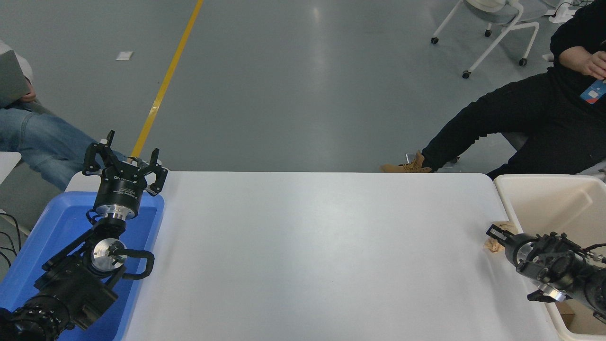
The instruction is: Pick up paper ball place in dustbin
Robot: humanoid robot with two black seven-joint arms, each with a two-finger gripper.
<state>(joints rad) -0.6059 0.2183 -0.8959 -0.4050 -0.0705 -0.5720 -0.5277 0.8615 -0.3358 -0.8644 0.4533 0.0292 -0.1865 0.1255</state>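
The paper ball point(492, 245), a tan crumpled wad, lies on the white table point(312, 246) near its right edge, just left of the dustbin. Only its upper and lower edges show, because my right gripper point(496, 233) reaches in from the right and covers its middle. How the jaws stand around the ball is hidden by the gripper body. The dustbin point(530, 178) is a cream tub standing at the table's right end, with my right arm crossing its left wall. My left gripper point(124, 156) is parked open at the far left, pointing level and away over the blue tray's far edge.
A shallow blue tray point(52, 222) sits at the table's left end under my left arm. A seated person in black is beyond the far right corner, and another person in jeans sits at the far left. A brown scrap lies in the dustbin's near corner.
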